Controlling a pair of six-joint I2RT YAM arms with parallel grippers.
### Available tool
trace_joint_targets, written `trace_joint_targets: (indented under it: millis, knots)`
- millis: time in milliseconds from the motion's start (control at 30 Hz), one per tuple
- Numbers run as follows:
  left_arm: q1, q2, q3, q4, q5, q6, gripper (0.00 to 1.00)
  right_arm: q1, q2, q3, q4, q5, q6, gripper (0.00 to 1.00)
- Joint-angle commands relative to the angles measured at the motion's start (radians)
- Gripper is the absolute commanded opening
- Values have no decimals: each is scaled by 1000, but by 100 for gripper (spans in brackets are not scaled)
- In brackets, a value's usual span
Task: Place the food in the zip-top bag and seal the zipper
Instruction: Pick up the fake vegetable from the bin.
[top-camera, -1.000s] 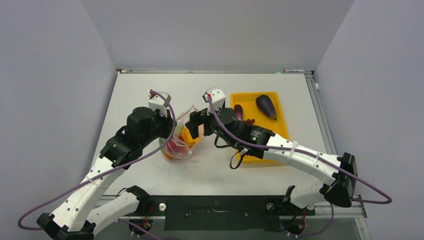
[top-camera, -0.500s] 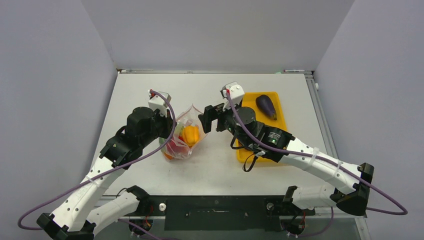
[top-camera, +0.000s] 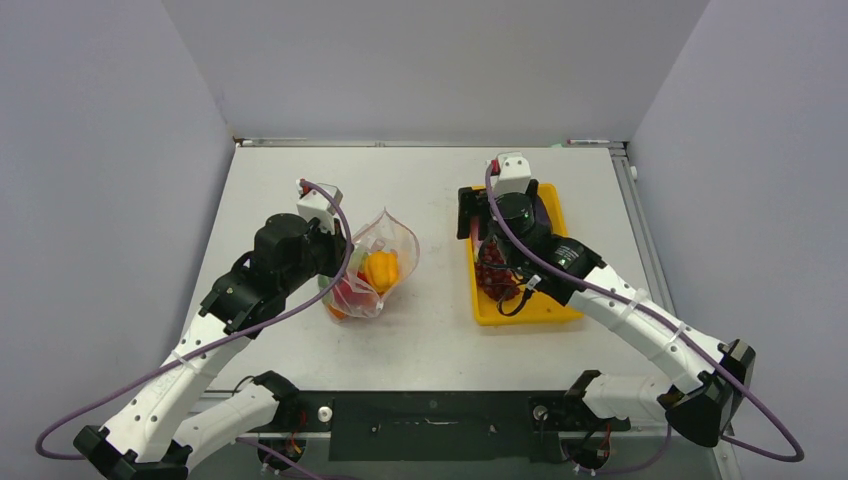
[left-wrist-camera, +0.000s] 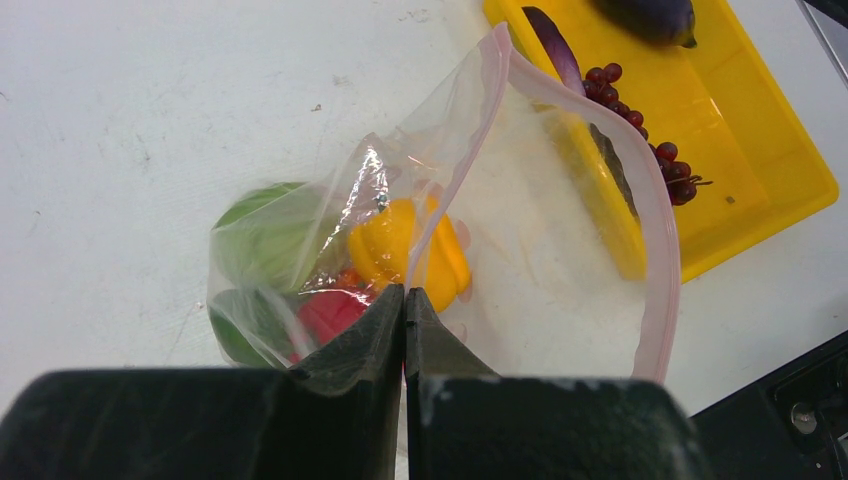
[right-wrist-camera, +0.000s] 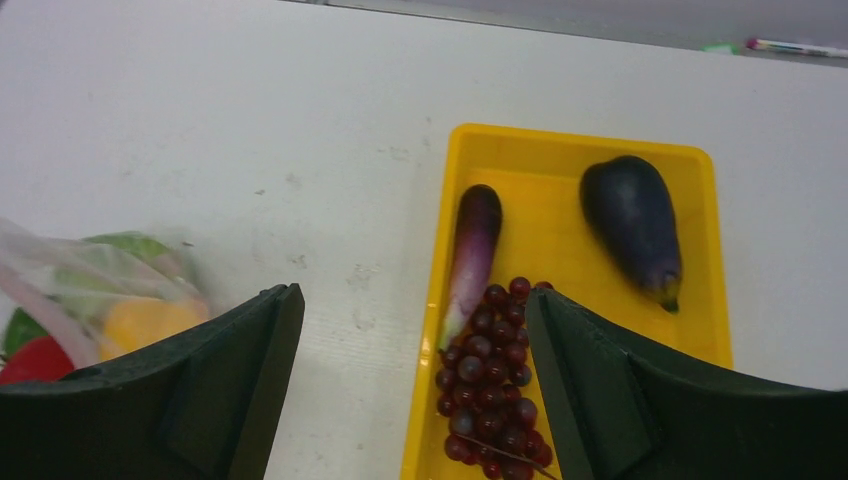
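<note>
the bag (left-wrist-camera: 560, 250) lies on the table (left-wrist-camera: 150, 120) with its mouth open, and a yellow pepper (left-wrist-camera: 400, 245), a red piece (left-wrist-camera: 330, 312) and green pieces (left-wrist-camera: 265, 235) are inside. my left jaws are pinched tight on its edge. grapes (right-wrist-camera: 495, 385), a fat eggplant (right-wrist-camera: 632, 225) and a thin eggplant (right-wrist-camera: 472, 260) lie in the yellow tray (right-wrist-camera: 560, 160). my right jaws hang above them, wide open, holding nothing.
</note>
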Motion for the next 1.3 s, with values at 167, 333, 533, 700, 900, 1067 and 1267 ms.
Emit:
trace_joint_targets:
  millis: [167,333,533,700,900,1067,1267]
  knots:
    - [4,-4,2,37,-2,3,0,-124,30,-48,-5,164,-66,84]
    - [4,-4,1,38,-5,4,0,-203,86,-54,19,187,-105,87]
    - [4,-12,3,38,3,5,0,-303,174,-26,27,140,-125,91]
    - [4,-7,3,39,10,5,0,-381,244,-6,23,74,-135,97]
    - [2,-7,4,36,12,4,0,-440,329,41,12,-18,-135,95]
    - [3,-11,1,31,17,3,0,-478,399,87,-16,-37,-141,90]
    - [4,-14,0,35,19,1,0,-506,439,114,-19,-60,-143,90]
